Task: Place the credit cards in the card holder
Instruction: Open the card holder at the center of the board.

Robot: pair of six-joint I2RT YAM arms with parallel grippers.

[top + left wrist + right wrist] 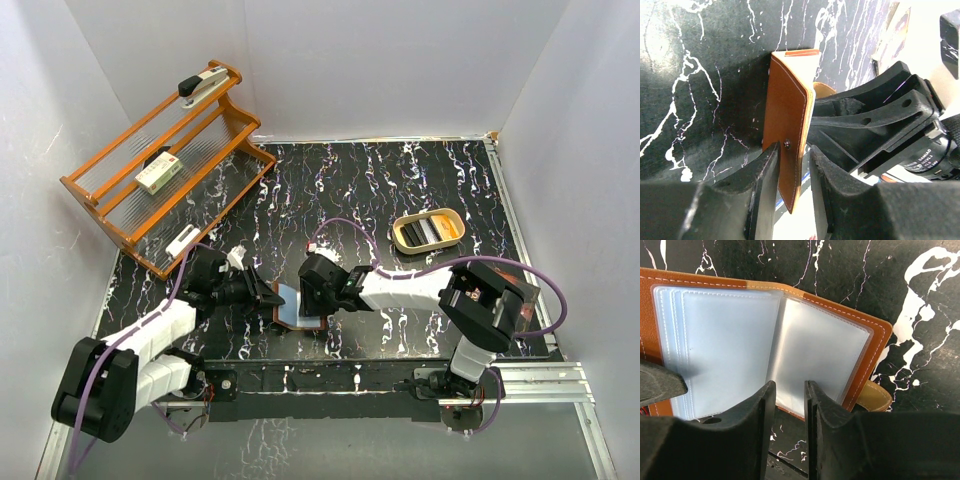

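Where the two arms meet on the black marbled table [400, 180], card holder [292, 306] lies spread, clear sleeves up. Left gripper [794, 150]: jaws narrowly parted astride raised brown cover, one finger touching. Right gripper [789, 386]: narrow gap over sleeve edge, nothing held.

The card holder [298, 306] lies spread near the front middle of the surface [400, 180], with the left hand [794, 152] at its left edge and the right hand [789, 390] at its right. A rack [118, 215] stands at the back left, with a stapler [203, 83] on top and a box [158, 172] on a lower shelf. A tray [428, 231] lies back right.
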